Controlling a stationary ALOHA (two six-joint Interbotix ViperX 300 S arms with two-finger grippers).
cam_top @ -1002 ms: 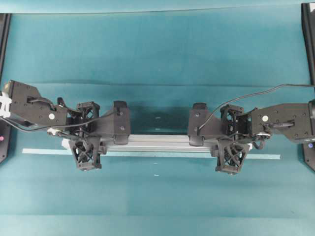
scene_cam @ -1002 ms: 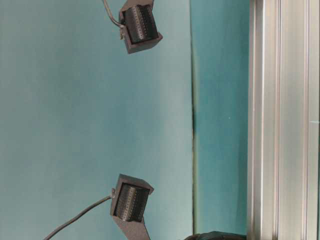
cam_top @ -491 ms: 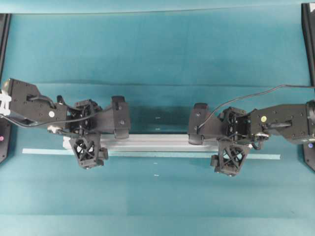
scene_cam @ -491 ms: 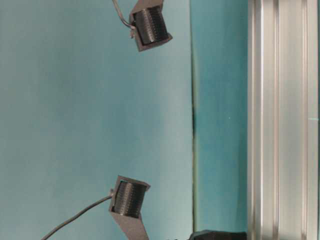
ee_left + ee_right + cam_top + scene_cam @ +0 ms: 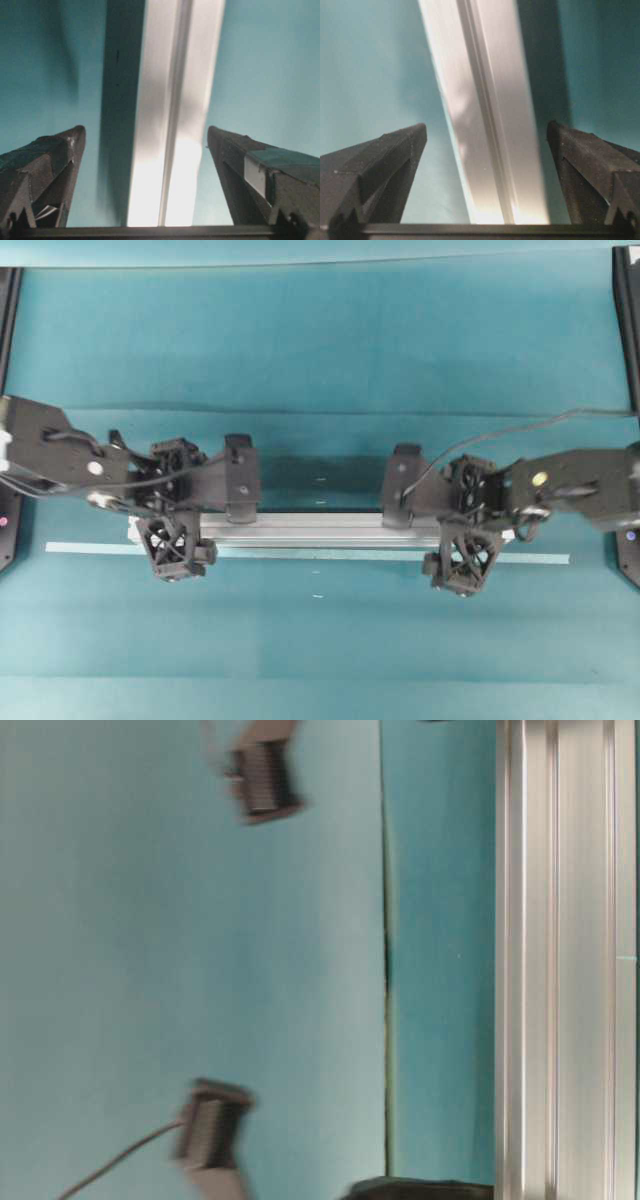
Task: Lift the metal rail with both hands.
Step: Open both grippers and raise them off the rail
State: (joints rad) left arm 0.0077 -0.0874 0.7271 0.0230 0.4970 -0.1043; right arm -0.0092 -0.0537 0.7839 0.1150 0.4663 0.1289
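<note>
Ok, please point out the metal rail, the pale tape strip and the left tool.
metal rail (image 5: 320,530), overhead view, bare middle stretch between the arms.
pale tape strip (image 5: 85,548), overhead view, left end.
left tool (image 5: 145,137), left wrist view, midway between its spread fingertips.

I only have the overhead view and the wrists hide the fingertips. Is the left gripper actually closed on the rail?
Observer: No. In the left wrist view the left gripper is open, with teal table showing between each finger and the metal rail.
Operator: And the right one?
Observer: The right gripper is open too, its fingers clear of the rail on both sides.
Operator: Is the rail centred in the right jaws?
Observer: Roughly, though it runs slanted across that view.
</note>
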